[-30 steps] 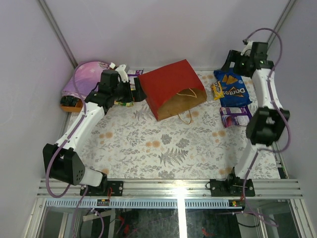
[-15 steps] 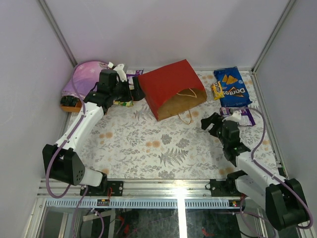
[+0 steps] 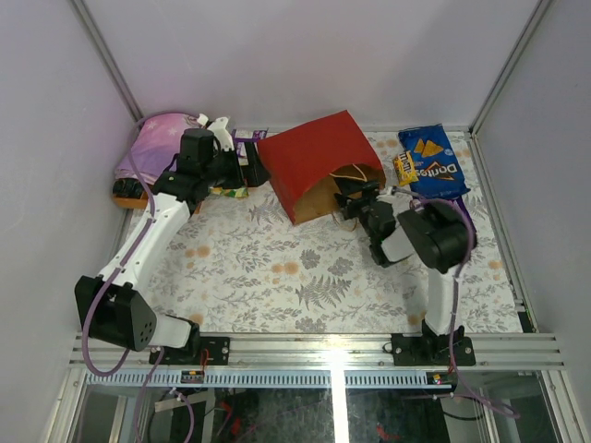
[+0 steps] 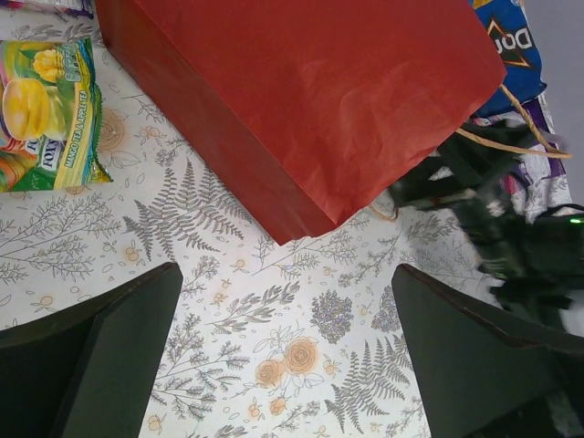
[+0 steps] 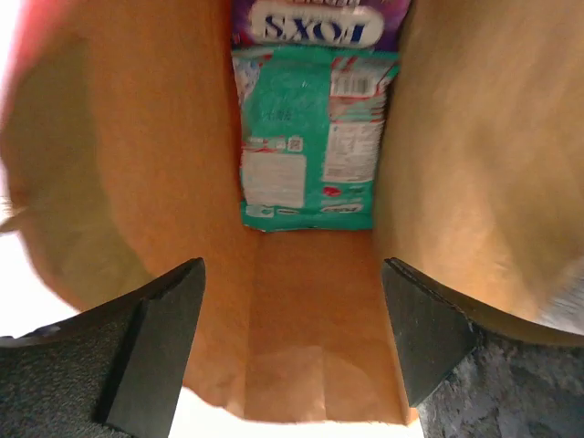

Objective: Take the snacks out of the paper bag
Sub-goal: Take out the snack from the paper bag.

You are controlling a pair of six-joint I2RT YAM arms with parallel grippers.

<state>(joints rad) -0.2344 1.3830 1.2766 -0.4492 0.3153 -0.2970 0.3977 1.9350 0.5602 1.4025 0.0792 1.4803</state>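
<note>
The red paper bag (image 3: 314, 159) lies on its side at the back middle, its brown mouth facing right-front. My right gripper (image 3: 355, 196) is open at the bag's mouth. The right wrist view looks into the bag (image 5: 137, 164), where a teal pouch (image 5: 312, 137) and a purple-white Fox's pack (image 5: 318, 23) lie deep inside, ahead of the open fingers. My left gripper (image 3: 251, 164) is open and empty, beside the bag's closed end (image 4: 301, 100). A yellow-green candy bag (image 4: 46, 114) lies left of it. A blue Doritos bag (image 3: 432, 164) and a small yellow packet (image 3: 404, 169) lie right of the bag.
A pink-purple folded cloth (image 3: 157, 148) lies at the back left with an orange item (image 3: 129, 191) beside it. A purple-white pack (image 3: 462, 214) shows behind the right arm. White walls close in the floral table (image 3: 277, 268).
My right arm has swung from the back right corner down and then forward to the bag's mouth. The left arm has shifted only slightly beside the bag.
</note>
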